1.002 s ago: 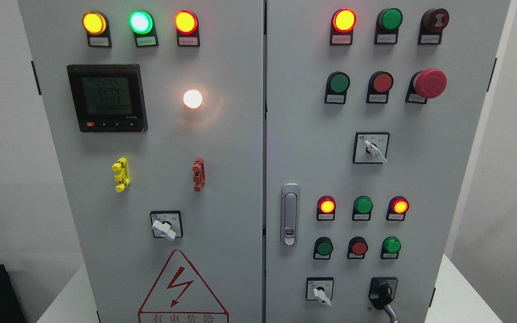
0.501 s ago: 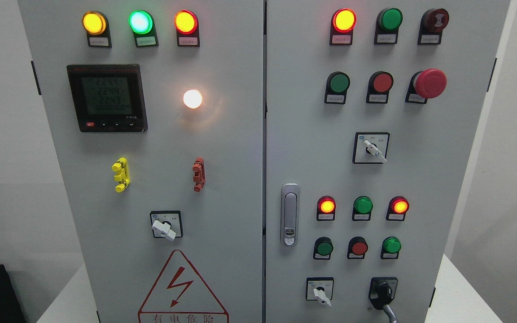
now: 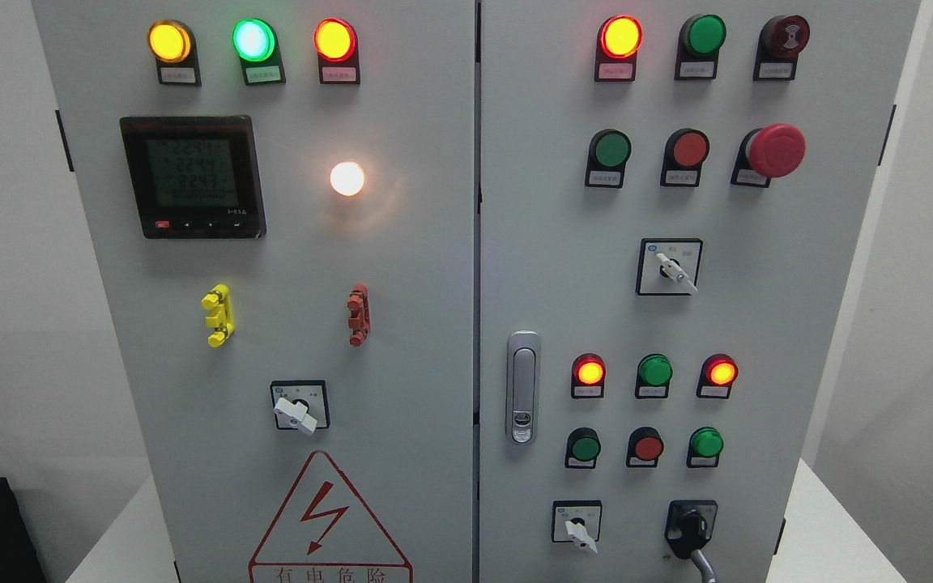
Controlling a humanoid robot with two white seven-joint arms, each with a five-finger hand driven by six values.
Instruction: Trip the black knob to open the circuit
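Looking for my robot's fingers, I see neither hand in the picture, so I cannot tell if they are spread or pressed together. Nothing is touching the black knob (image 3: 689, 528). It sits at the lower right of the frame, near the bottom of the right door, and a grey piece sticks out below it toward the bottom edge. Just left of it is a small white switch (image 3: 576, 526). Above those are three round buttons, green (image 3: 585, 448), red (image 3: 647, 447) and green (image 3: 707, 443). Higher still, two red lights (image 3: 590, 372) glow with a green one between them. A silver door handle (image 3: 523, 387) stands near the middle. On the left door I see a black screen with numbers (image 3: 192, 176), a bright white lamp (image 3: 347, 179) and a red lightning sign (image 3: 327, 517) at the bottom.
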